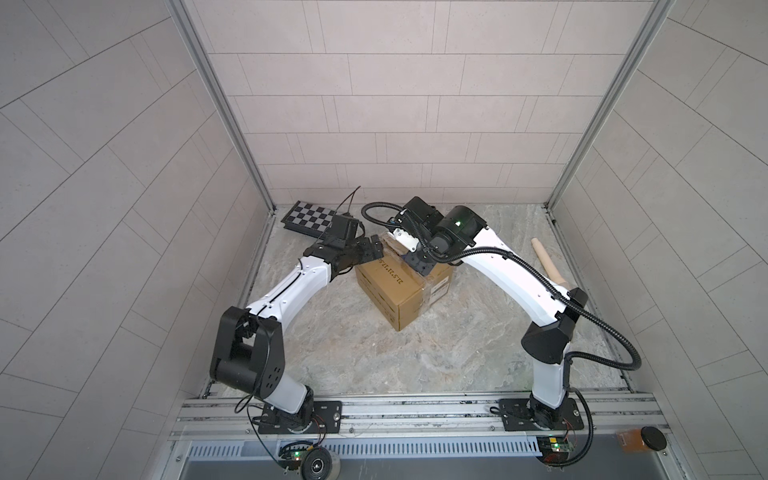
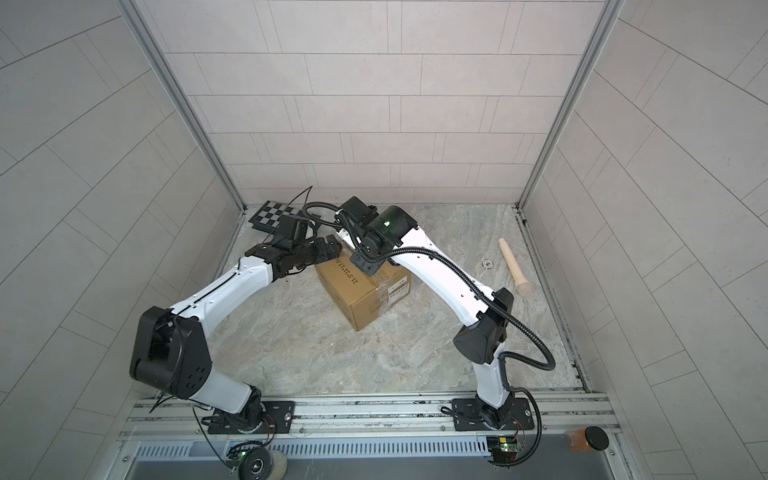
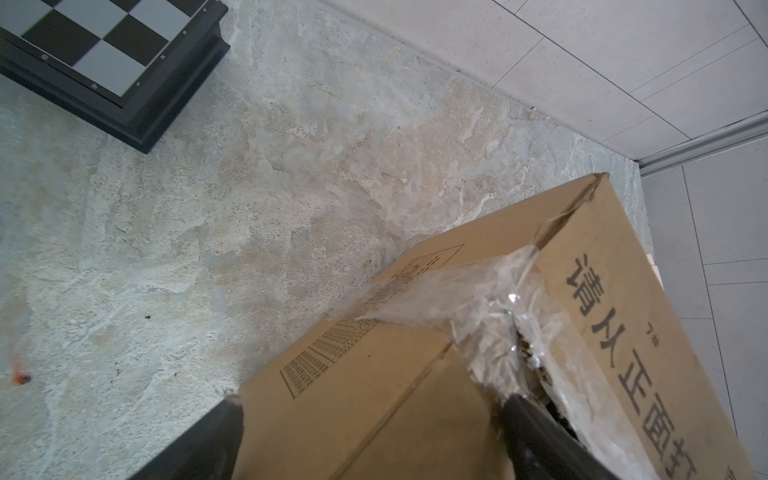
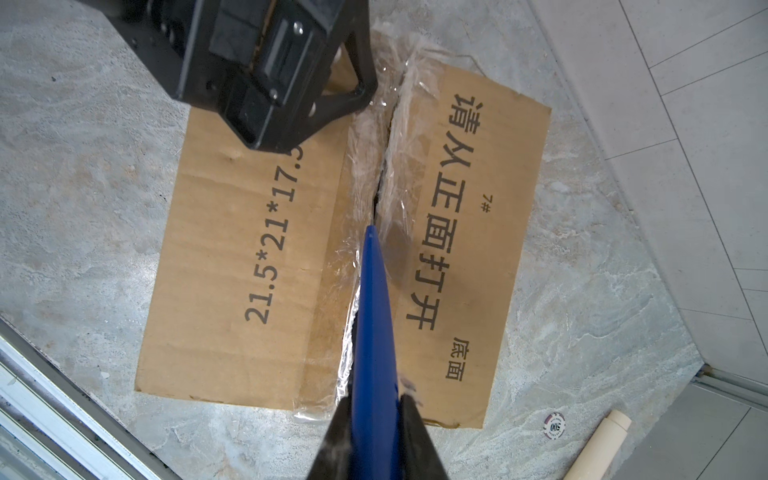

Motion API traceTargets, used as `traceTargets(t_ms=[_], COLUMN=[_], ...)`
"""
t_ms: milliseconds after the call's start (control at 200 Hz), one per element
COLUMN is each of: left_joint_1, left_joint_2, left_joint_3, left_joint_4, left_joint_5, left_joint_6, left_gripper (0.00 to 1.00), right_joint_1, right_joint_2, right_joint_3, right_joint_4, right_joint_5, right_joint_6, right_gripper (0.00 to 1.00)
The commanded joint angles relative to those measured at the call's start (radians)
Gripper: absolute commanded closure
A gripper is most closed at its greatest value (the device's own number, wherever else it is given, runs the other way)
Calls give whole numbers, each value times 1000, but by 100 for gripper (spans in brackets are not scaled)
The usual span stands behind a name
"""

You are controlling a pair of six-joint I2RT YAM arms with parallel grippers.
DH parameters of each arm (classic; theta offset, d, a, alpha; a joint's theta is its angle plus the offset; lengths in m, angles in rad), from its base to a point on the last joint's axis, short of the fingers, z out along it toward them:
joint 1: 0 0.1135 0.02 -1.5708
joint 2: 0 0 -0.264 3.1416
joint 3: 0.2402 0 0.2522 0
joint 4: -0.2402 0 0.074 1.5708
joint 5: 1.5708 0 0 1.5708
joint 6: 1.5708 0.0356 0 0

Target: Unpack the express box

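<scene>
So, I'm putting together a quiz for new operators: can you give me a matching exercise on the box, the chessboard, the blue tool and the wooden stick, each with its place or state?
Things:
1 box
2 chessboard
3 blue tool
4 wooden stick

Places or states:
A lying flat at the far right
B clamped in the right end effector
C in the middle, top seam split
D at the back left

Pairs: 1-C; 2-D; 3-B; 4-A
</scene>
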Motion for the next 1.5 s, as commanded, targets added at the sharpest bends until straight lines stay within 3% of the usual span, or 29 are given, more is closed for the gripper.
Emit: traceTargets(t_ms=[0, 355, 816, 961, 1096, 1337, 1497], left_joint_1=[13, 10, 3, -15, -55, -68, -70], left_joint_2=[51, 39, 77, 46, 27, -114, -241], left_joint_3=[-35, -28, -25, -9, 30, 36, -17], left_joint_4=[-157, -99, -125, -91, -101, -110, -116], left_joint_5=[-84, -22, -45, -10, -2, 47, 41], left_joint_6=[27, 26, 28, 38, 55, 64, 64], left_gripper=[1, 0, 1, 1, 1, 0, 0], right_joint_1=[4, 10, 9, 11, 13, 22, 24], right_joint_2=[3, 209, -55, -70, -53, -61, -113], right_joint_3=[28, 277, 47, 25, 30, -1, -105], right_joint_4=[-137, -200, -230, -242, -279, -254, -208], right_joint_5=[-60, -17, 42, -29, -24, -70, -126], right_joint_6=[-9, 33, 49, 62, 104, 148, 191], right_gripper=[100, 100, 100, 100, 100, 100, 100])
